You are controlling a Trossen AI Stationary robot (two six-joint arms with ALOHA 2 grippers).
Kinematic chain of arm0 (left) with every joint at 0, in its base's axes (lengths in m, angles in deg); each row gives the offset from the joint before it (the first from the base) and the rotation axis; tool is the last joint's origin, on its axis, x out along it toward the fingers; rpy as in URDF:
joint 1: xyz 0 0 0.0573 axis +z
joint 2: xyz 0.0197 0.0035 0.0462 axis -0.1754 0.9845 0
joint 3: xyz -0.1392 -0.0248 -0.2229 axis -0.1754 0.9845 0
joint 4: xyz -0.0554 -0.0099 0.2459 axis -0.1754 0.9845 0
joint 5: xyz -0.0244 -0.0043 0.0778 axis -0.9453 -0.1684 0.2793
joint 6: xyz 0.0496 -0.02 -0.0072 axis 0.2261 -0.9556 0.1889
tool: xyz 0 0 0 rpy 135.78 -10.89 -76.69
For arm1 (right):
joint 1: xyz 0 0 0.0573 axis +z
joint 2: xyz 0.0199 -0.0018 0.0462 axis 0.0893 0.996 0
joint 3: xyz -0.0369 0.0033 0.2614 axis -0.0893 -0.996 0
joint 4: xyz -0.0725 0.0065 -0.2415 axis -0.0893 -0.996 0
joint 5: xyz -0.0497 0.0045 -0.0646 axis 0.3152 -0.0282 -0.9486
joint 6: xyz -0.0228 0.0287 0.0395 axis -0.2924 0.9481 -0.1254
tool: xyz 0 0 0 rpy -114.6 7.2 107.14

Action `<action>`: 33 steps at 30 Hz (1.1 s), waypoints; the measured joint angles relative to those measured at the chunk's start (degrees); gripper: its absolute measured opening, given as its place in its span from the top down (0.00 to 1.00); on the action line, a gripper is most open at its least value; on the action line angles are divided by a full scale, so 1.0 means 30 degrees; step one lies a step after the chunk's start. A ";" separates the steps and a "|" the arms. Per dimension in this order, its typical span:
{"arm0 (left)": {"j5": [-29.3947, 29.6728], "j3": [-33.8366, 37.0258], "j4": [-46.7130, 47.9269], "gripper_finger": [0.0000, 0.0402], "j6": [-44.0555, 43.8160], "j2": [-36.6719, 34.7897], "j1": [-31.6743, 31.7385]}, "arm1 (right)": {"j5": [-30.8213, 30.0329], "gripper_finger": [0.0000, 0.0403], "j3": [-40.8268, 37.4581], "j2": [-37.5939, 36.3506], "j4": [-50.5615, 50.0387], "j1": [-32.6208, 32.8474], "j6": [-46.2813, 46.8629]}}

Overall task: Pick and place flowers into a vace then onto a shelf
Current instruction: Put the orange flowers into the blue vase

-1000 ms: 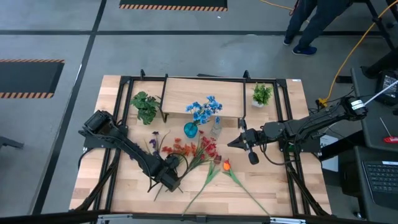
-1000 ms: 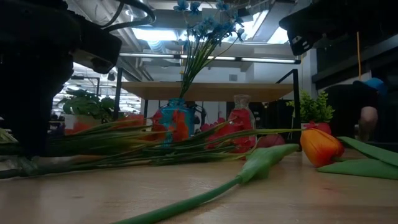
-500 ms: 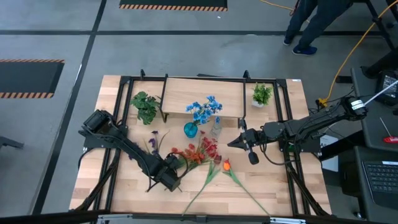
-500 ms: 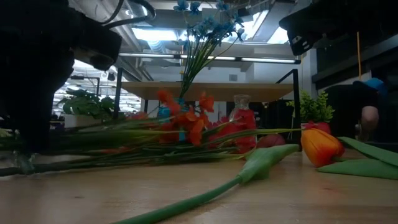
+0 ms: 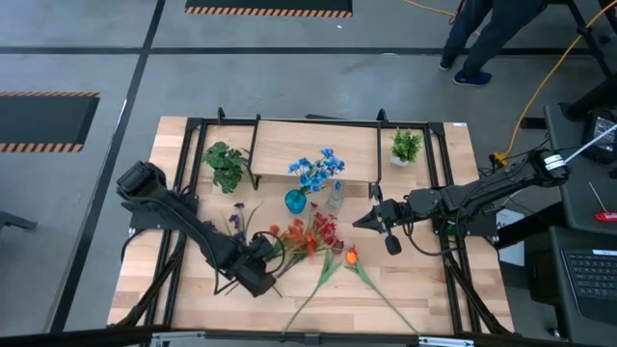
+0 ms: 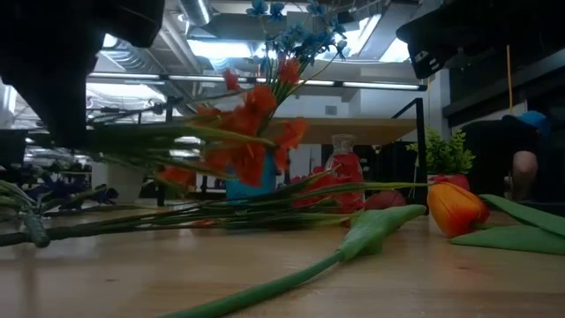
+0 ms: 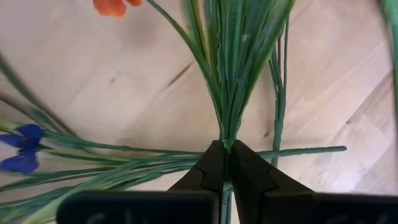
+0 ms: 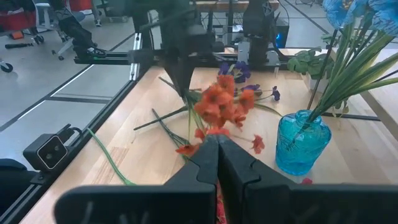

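Near the table's front-left, left end effector (image 5: 258,258) clamped on orange flowers (image 5: 294,235), lifted clear of tabletop (image 5: 424,299).

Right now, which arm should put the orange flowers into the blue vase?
Left. Its gripper is already shut on the orange flowers, lifted near the blue vase. The right gripper waits shut beside the vase, holding nothing.

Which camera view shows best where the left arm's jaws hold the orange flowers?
The left wrist view: the left gripper is shut on the green stems of the orange flowers at the bunch's base. The high view shows the bunch beyond that gripper, the low view shows it lifted off the table, the right wrist view only its blooms.
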 joint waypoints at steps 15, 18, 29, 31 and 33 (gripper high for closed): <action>0.2710 0.0000 0.3541 0.97 -0.1347 -0.2899 -0.1022 | 0.0000 0.99 0.0000 0.0004 -0.0382 0.0000 0.0052; 0.4566 0.0000 0.3525 0.97 -0.1083 -0.3371 -0.1446 | 0.0000 0.99 0.0000 0.0004 -0.0590 0.0000 0.0058; 0.6577 0.0007 0.2823 0.98 0.1040 -0.3678 -0.1948 | 0.0000 0.99 0.0007 -0.0004 0.0000 0.0000 0.0015; 0.6958 0.0007 0.2128 0.98 0.1935 -0.3678 -0.1948 | 0.0003 0.99 0.0007 -0.0004 0.0000 0.0000 0.0022; 0.6982 0.0007 0.1281 0.98 0.2846 -0.3678 -0.1908 | 0.0007 0.99 0.0007 -0.0004 0.0015 0.0000 0.0040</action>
